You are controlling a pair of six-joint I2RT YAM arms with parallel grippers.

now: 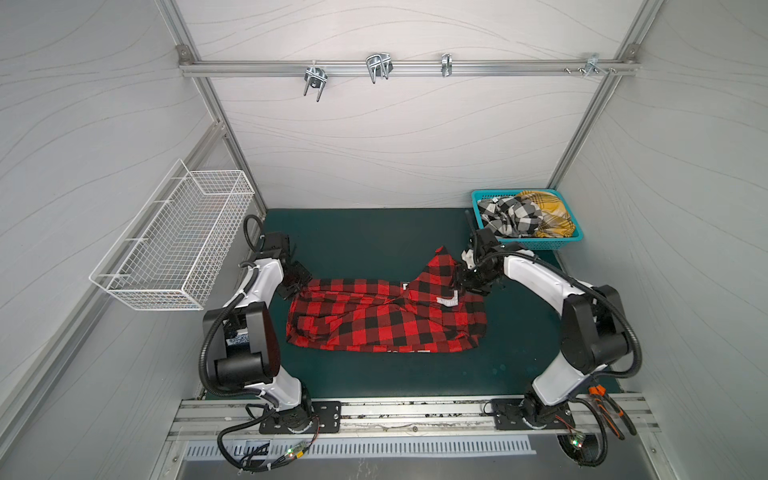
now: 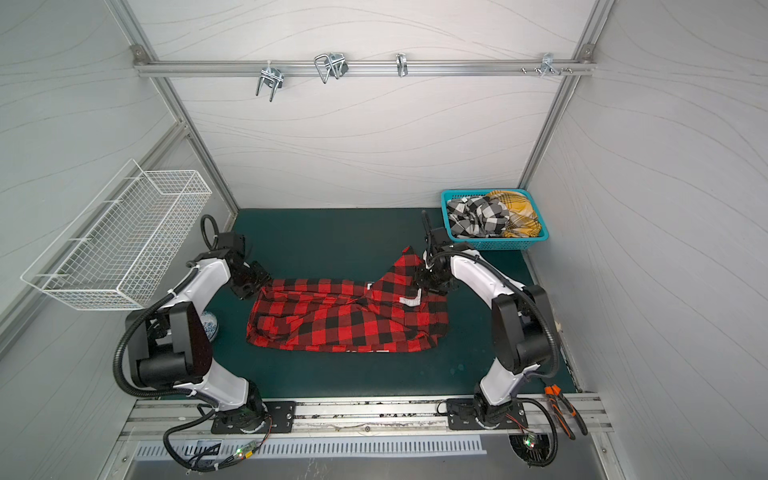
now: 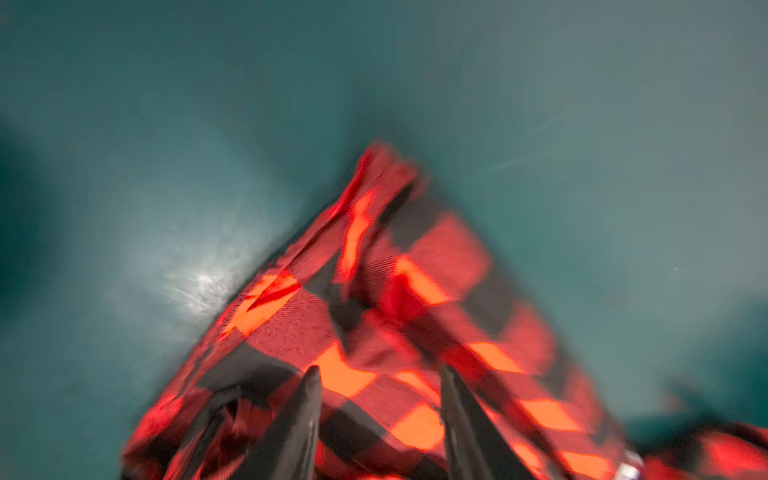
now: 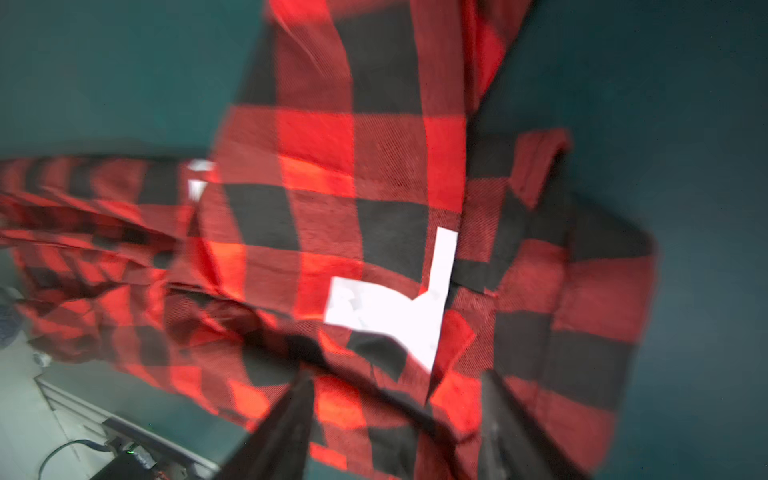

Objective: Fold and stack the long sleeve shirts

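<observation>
Though rumpled (on mat [image 1: 374,241]), red shirt [image 1: 386,320].

The red shirt [image 1: 386,320] under both pincers is buffalo check: large red and black squares. White lettering [image 4: 390,316] shows just ahead of the right pincer [image 4: 399,374]. Between the left pincer's [image 3: 379,368] black fingers [image 3: 301,419] the red squares glare orange. The mat [image 1: 374,237] is dark teal. Behind the right pincer, a turquoise basket [image 1: 540,245] holds a black-and-white checked shirt [image 1: 509,216] and a mustard-yellow plaid shirt [image 1: 548,216] — beyond the left pincer, the wire basket [image 1: 174,245] is white.
</observation>
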